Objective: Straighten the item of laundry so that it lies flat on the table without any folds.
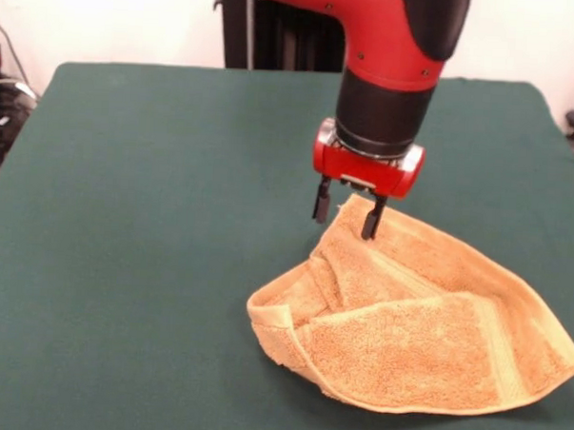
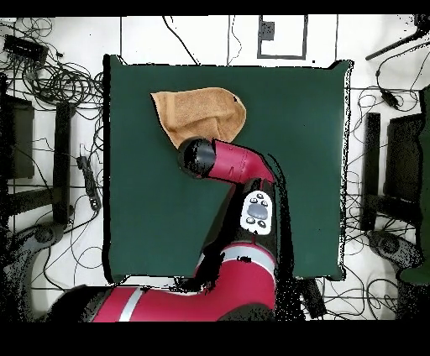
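Orange-tan terry, the towel (image 1: pixel 425 321) lies crumpled on the green worktop (image 1: pixel 153 219), on the side farthest from the robot's pedestal and toward one end. It is folded over itself, one corner rolled under at the edge away from the jaws. The jaws (image 1: pixel 347 209) stand spread, one tip just above the towel's raised corner nearest the pedestal, the other just off the cloth; nothing is pinched. Judged soft, light and limp, the towel will drape and drag rather than slide stiffly; a hemmed corner looks the soundest hold. From overhead, the arm (image 2: pixel 227 161) hides the jaws and that corner; the towel's underside folds cannot be made out.
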`<state>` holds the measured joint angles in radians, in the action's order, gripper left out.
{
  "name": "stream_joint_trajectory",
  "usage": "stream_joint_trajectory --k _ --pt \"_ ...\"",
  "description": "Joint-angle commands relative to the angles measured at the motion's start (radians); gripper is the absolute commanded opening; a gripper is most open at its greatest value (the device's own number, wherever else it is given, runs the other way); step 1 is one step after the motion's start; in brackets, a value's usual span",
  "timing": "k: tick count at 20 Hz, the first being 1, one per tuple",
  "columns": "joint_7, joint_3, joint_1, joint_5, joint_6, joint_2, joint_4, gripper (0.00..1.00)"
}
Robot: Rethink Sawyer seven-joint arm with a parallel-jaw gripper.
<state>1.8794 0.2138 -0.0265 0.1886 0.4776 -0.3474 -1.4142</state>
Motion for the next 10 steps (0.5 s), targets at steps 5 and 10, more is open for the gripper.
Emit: stream_joint_trajectory --k 5,10 --pt "0.28 -0.048 -0.028 0.081 0.026 0.006 -0.094 1.0" --pt "0.285 -0.078 -0.016 0.109 -0.038 0.025 -0.124 1.0"
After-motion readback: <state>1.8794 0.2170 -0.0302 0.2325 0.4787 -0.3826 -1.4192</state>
